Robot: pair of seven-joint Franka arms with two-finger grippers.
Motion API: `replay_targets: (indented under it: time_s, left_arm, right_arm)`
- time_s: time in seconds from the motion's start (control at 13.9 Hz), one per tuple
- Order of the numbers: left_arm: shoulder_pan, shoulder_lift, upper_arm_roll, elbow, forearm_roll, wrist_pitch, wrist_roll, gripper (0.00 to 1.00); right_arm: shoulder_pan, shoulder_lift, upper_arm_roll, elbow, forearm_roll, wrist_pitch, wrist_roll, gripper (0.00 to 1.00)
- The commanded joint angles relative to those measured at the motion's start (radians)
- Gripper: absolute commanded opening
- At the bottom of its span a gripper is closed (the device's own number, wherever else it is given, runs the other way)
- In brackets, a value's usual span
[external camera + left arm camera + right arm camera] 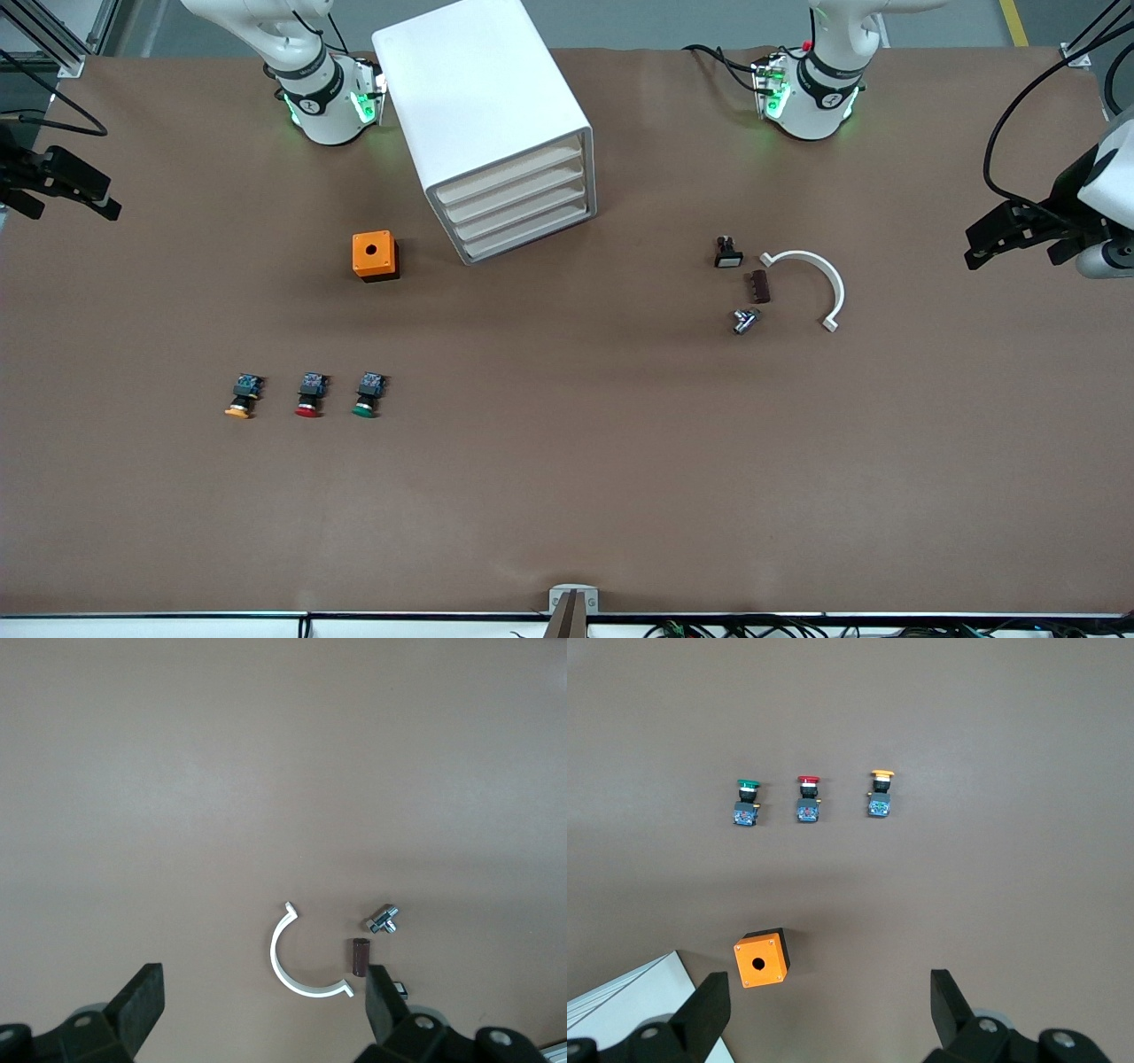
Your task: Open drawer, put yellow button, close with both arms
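Note:
The white cabinet (483, 106) stands between the arm bases with all four drawers shut; the uppermost drawer (509, 173) is flush with the others. The yellow button (241, 399) lies on the table near the front camera, toward the right arm's end, beside a red-capped (308, 396) and a green-capped one (367, 396). It also shows in the right wrist view (880, 793). My right gripper (71, 202) is open and empty, raised at the right arm's end of the table (829, 988). My left gripper (1014, 248) is open and empty, raised at the left arm's end (264, 979).
An orange box with a hole (375, 255) sits beside the cabinet (762, 958). A white arc piece (819, 283), a brown block (759, 286), a metal fitting (744, 320) and a small black switch (727, 253) lie toward the left arm's end.

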Motion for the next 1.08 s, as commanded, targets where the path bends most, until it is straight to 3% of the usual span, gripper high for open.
replay_targets:
  time_s: [0.0,0.22,0.43,0.65,1.01]
  left_arm:
    - [0.000,0.000,-0.002,0.011,0.015,-0.018,-0.007,1.00]
    - [0.006,0.012,0.002,0.014,0.018,-0.015,-0.008,1.00]
    - [0.005,0.089,0.008,0.017,0.078,-0.006,-0.027,1.00]
    - [0.003,0.237,0.010,0.020,0.087,0.046,-0.074,1.00]
    - [-0.047,0.374,-0.004,0.014,0.106,0.057,-0.226,1.00]
  right_arm:
    - [0.004,-0.028,0.000,-0.026,-0.010,-0.001,-0.011,1.00]
    - [0.001,-0.027,-0.002,-0.025,-0.010,0.006,-0.048,1.00]
    - [0.004,-0.027,-0.002,-0.025,-0.022,0.009,-0.049,1.00]
    - [0.004,-0.028,0.000,-0.025,-0.022,0.009,-0.048,1.00]
    - [0.006,-0.028,0.000,-0.025,-0.020,0.011,-0.045,1.00]
